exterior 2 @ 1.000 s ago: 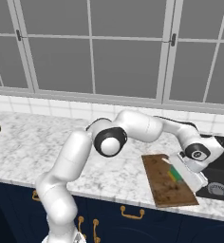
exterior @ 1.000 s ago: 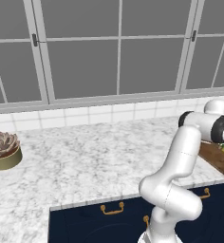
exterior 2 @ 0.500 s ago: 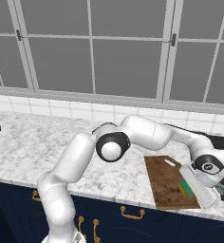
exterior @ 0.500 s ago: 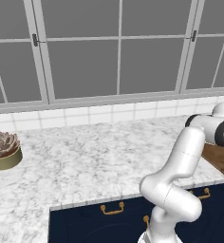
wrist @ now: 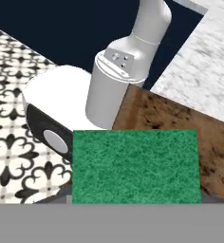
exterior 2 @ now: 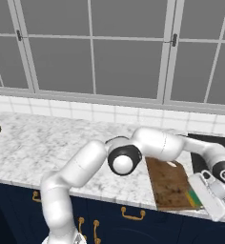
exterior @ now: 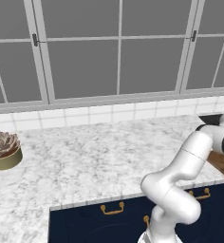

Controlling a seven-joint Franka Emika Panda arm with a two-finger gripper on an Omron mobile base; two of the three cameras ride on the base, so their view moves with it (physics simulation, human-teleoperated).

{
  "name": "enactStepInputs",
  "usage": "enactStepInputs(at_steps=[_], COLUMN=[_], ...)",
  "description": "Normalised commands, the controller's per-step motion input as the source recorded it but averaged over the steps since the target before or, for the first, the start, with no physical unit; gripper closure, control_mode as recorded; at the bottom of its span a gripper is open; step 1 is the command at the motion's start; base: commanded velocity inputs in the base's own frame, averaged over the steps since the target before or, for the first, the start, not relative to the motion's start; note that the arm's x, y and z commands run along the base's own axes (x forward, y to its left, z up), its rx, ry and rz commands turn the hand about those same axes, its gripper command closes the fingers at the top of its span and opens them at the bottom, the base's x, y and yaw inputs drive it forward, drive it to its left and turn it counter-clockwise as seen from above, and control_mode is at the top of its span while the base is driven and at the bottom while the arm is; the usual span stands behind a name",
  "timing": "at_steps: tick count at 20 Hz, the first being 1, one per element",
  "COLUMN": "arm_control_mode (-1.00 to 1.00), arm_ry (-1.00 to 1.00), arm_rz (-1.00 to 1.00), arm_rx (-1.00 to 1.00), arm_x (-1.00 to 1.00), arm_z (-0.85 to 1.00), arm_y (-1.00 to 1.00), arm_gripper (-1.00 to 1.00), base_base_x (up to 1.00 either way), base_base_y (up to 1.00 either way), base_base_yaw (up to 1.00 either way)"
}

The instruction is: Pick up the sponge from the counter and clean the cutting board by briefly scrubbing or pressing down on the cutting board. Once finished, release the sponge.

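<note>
The sponge (wrist: 135, 166) lay green side up at the cutting board's (exterior 2: 169, 183) near right corner, by the counter (exterior 2: 47, 143) edge. The gripper (exterior 2: 210, 199) sat over it; I cannot tell how its fingers stood.

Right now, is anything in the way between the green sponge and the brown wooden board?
Nothing visible is. The flat green-topped sponge is already at the near right corner of the dark brown wooden cutting board, with the end effector right over it. Actual contact can't be judged.
</note>
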Motion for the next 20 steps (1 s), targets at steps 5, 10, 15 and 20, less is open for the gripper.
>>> enactStepInputs(at_steps=[5,10,15,20], arm_control_mode=[-1.0,-1.0,-1.0,-1.0], arm_ry=[-0.08,0.0,-0.03,-0.05], arm_rz=[0.31,0.47,0.49,0.39], arm_rx=[-0.01,-0.09,-0.12,-0.17], arm_x=[-0.6,0.42,0.1,0.11], arm_z=[0.0,0.13,0.23,0.32], arm_y=[0.69,1.0,1.0,1.0], arm_gripper=[1.0,1.0,1.0,1.0], base_base_x=[0.0,0.0,0.0,0.0], base_base_y=[0.0,0.0,0.0,0.0], base_base_yaw=[0.0,0.0,0.0,0.0])
